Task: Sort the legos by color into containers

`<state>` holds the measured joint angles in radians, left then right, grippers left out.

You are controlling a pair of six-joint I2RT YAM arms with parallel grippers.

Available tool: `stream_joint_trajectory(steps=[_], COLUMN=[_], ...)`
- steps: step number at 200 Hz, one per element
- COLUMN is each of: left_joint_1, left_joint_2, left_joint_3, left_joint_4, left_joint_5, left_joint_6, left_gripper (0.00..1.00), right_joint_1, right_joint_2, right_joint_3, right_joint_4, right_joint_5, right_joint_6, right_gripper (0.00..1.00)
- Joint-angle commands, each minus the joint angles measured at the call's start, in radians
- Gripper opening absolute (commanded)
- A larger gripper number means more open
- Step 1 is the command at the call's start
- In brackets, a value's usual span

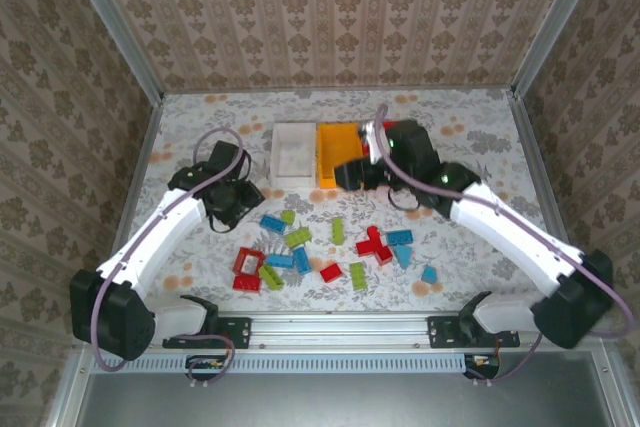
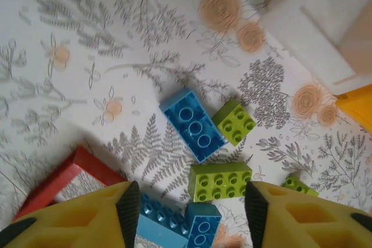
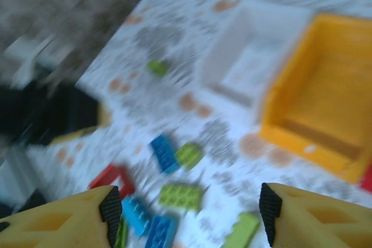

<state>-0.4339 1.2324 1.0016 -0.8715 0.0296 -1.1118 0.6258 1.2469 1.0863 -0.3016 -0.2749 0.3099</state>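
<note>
1. A table covered in a pale floral cloth [image 1: 450, 117] is spreading across the overhead view, with patterned walls standing around it.
2. Two white robot arms are reaching in from the near edge. The left arm [image 1: 160, 232] is angling toward the left side of the brick pile, and the right arm [image 1: 510, 232] is stretching toward the bins.
3. Three small open rectangular plastic bins are sitting in a row at the far middle: a white bin [image 1: 294, 127], an orange-yellow bin [image 1: 335, 147] just beside it, and a red bin [image 1: 389, 125] mostly hiding behind the right arm.
4. The left gripper [image 2: 192, 201] is hanging above the bricks, its yellow fingers spread apart with nothing between them. The right gripper [image 3: 189, 207] is hovering by the orange-yellow bin's near edge, its jaws wide and gripping nothing (its wrist picture is blurring badly).
5. Small studded plastic bricks in blue, red and lime green [image 1: 373, 243] are lying loose on the cloth between the arms and the bins. Below the left gripper, a long blue brick [image 2: 193, 125] is lying just beside a small square lime green brick [image 2: 234, 121].
6. The sorting seems to be barely starting. The white bin and the orange-yellow bin's visible floor are looking bare, what the red bin holds cannot be told, and nearly the whole pile is waiting.
</note>
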Motion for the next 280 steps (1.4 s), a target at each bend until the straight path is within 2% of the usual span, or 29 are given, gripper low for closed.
stream_joint_trajectory(steps=[1, 29, 61, 161, 189, 233, 255, 280], left_joint_1=[-0.031, -0.067, -0.072, -0.042, -0.035, -0.037, -0.039, -0.058], left_joint_2=[0.003, 0.075, 0.168, 0.376, 0.405, 0.408, 0.374, 0.31], left_joint_3=[-0.055, -0.077, -0.063, -0.039, -0.043, -0.068, -0.061, 0.003], left_joint_4=[0.051, 0.104, 0.163, 0.264, 0.281, 0.3, 0.269, 0.183], left_joint_5=[-0.023, 0.001, 0.001, 0.008, 0.012, 0.022, -0.011, -0.077], left_joint_6=[-0.248, -0.402, -0.488, -0.51, -0.498, -0.497, -0.48, -0.407], left_gripper=[0.59, 0.63, 0.64, 0.62, 0.55, 0.36, 0.27, 0.24], right_joint_1=[0.059, 0.122, 0.141, 0.144, 0.143, 0.143, 0.143, 0.137], right_joint_2=[-0.129, -0.191, -0.171, -0.121, -0.122, -0.101, -0.088, -0.089], right_joint_3=[-0.171, -0.259, -0.273, -0.258, -0.261, -0.253, -0.241, -0.217], right_joint_4=[0.182, 0.183, 0.203, 0.223, 0.216, 0.226, 0.234, 0.233], right_joint_5=[-0.053, -0.027, -0.077, -0.104, -0.096, -0.092, -0.08, -0.025], right_joint_6=[-0.046, -0.071, -0.108, -0.117, -0.114, -0.108, -0.103, -0.095], right_gripper=[0.75, 0.76, 0.76, 0.77, 0.77, 0.77, 0.77, 0.76])
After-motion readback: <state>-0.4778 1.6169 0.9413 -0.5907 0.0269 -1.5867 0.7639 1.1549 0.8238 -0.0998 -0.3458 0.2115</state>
